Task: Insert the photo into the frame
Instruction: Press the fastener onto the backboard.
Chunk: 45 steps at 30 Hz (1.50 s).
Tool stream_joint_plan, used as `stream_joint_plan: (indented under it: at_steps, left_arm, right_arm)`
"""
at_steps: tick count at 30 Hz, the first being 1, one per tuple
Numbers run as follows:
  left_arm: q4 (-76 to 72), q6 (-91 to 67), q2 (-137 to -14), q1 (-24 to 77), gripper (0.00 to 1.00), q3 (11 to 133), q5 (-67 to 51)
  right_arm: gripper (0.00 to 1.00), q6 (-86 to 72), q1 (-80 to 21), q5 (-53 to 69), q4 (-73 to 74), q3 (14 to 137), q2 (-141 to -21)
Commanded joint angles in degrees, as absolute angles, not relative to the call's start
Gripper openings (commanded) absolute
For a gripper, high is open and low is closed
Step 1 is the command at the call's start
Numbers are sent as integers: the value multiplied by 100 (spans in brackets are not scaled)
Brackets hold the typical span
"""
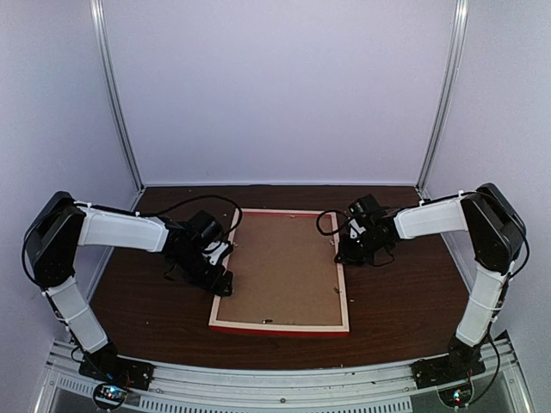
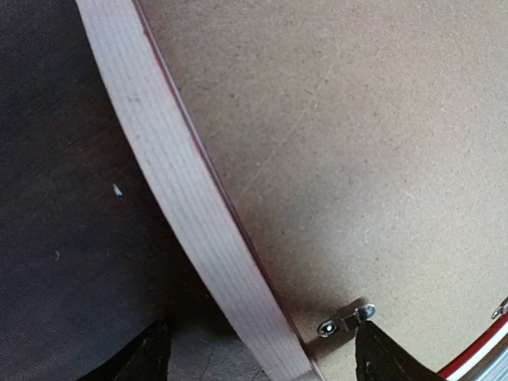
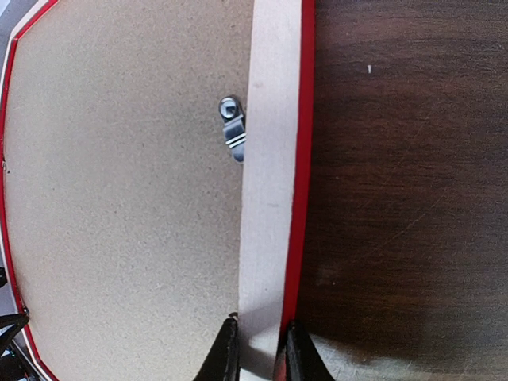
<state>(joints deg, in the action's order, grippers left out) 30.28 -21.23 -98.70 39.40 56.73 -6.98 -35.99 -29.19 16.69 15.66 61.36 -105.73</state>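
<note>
The frame (image 1: 280, 327) lies back up on the dark table, its pale rails around a brown backing board (image 1: 280, 267). The photo is hidden. My left gripper (image 1: 224, 284) is at the frame's left rail, near the front corner. In the left wrist view it (image 2: 266, 353) is open, one finger on each side of the pale rail (image 2: 190, 206) and well apart from it. My right gripper (image 1: 343, 256) sits on the right rail. In the right wrist view it (image 3: 260, 349) is shut on that rail (image 3: 266, 198), one finger on the inner edge and one on the red outer edge.
A small metal turn clip (image 2: 345, 321) on the backing board (image 2: 341, 143) lies just ahead of my left gripper's right finger. Another clip (image 3: 232, 127) sits by the right rail on the board (image 3: 119, 182). Dark wood table (image 1: 405, 301) surrounds the frame, with white walls behind.
</note>
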Motion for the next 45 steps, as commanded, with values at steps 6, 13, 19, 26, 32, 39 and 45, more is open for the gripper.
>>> stream_joint_plan:
  at_steps: [6, 13, 19, 26, 32, 39, 45]
  left_arm:
    - [3005, -2039, -10209, 3999, 75, 5949, -447]
    - [3094, -2471, -10381, 3995, 60, 6087, -217]
    - [3321, -2851, -10398, 3999, 48, 6025, -458]
    - [3656, -3023, -10111, 3999, 43, 5765, -588]
    - [3881, -3015, -10022, 3999, 37, 5755, -539]
    - [3867, -3143, -10078, 3990, 34, 5909, -397]
    - [3700, -3366, -10166, 3991, 43, 5994, -276]
  right_arm:
    - [0, -3557, -2863, 1780, 1626, 5893, -10846]
    - [0, -3539, -2861, 1799, 1625, 5902, -10881]
    - [0, -3533, -2860, 1797, 1621, 5921, -10921]
    - [0, -3516, -2851, 1810, 1619, 5988, -10993]
    - [0, -3490, -2853, 1834, 1632, 6037, -11063]
    - [0, -3513, -2856, 1871, 1592, 6038, -11106]
    - [0, -3505, -2856, 1873, 1584, 6010, -11083]
